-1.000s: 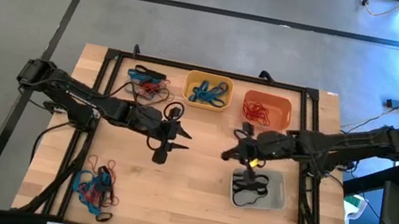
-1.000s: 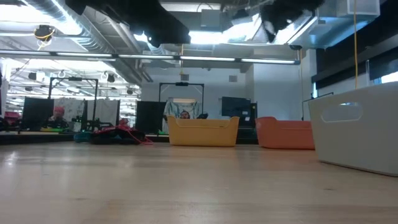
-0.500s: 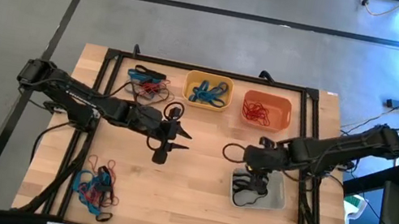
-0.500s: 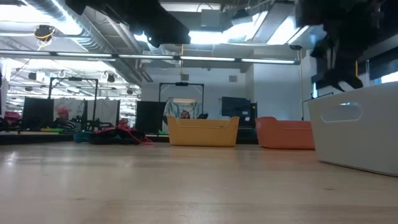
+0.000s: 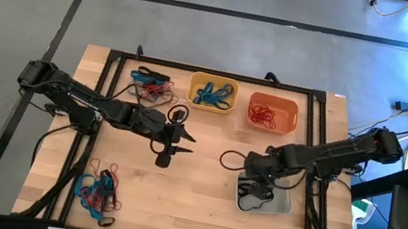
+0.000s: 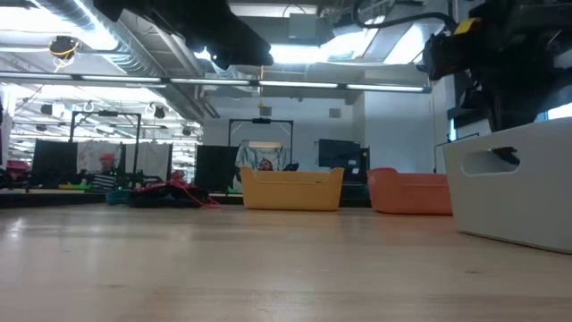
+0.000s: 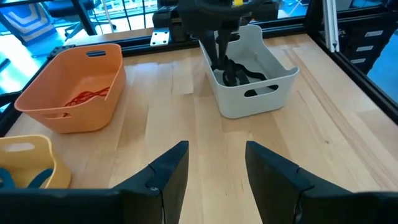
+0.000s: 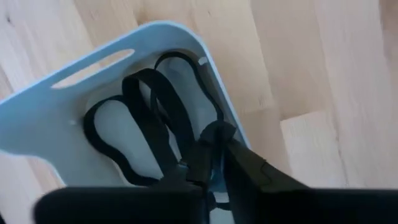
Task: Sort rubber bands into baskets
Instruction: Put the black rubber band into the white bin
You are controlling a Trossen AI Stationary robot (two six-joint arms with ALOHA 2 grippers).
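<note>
The pale grey basket point(image 5: 284, 206) stands at the table's right, with black rubber bands point(image 7: 239, 72) lying in it. My right gripper point(image 5: 256, 183) reaches down into it, shut on a black rubber band point(image 8: 163, 93). The yellow basket point(image 5: 213, 92) holds blue bands and the orange basket point(image 5: 272, 114) holds red bands; both stand at the far edge. My left gripper point(image 5: 175, 147) hovers open and empty over the table's middle. My right gripper pinches a black rubber band between its two fingertips point(image 8: 215, 132), at one end of the loop point(image 8: 205, 127). The fingers come from above, slanting down into the grey basket. The rest of the band lies slack on the basket's floor among other black bands.
Two mixed piles of blue, red and black bands lie on the table, one at the far left point(image 5: 151, 82) and one at the near left point(image 5: 98, 190). Bare wood lies between my grippers. A black frame runs around the table's edge.
My right gripper has moved from the table's middle toward the near right, over the grey basket, and has gone down into it, tipping its fingers downward.
</note>
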